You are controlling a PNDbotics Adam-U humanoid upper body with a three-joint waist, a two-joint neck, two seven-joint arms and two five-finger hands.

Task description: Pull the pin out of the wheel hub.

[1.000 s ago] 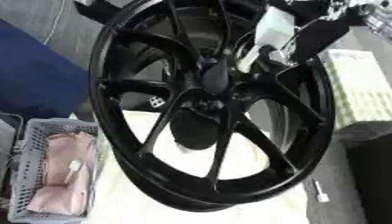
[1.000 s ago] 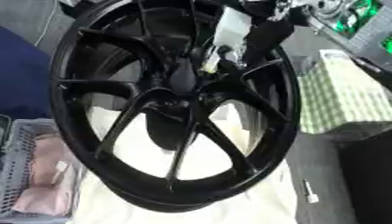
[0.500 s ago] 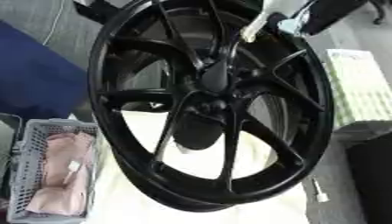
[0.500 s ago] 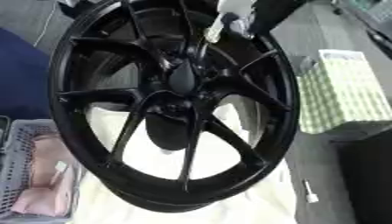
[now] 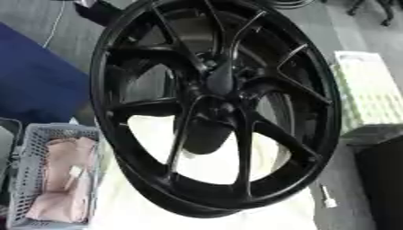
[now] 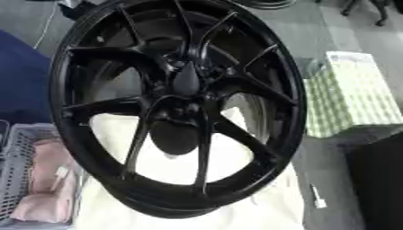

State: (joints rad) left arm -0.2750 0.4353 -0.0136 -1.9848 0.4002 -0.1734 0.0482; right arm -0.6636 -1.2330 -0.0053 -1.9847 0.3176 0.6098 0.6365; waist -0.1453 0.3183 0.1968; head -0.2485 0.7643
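Black wheel hub [image 5: 217, 108]: tilted upright on cream cloth [image 6: 260, 211], centre frame. Grey basket [image 5: 31, 179], pink contents: left. Small white pin-like piece [image 5: 327, 197]: floor, right. Hands: neither visible; state undeterminable.

I see a black wheel [image 5: 217, 108], cream cloth [image 5: 204, 164], grey basket [image 5: 31, 152] with pink cloth [image 5: 63, 179], green-checked box [image 6: 346, 96], blue fabric [image 5: 35, 85].

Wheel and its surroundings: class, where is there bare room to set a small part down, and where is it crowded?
Free patches: the pale cloth in front of the wheel, and the grey floor strip between the wheel and the checkered box, apart from a small white part. Crowded: the grey basket at left, filled with pink cloth.
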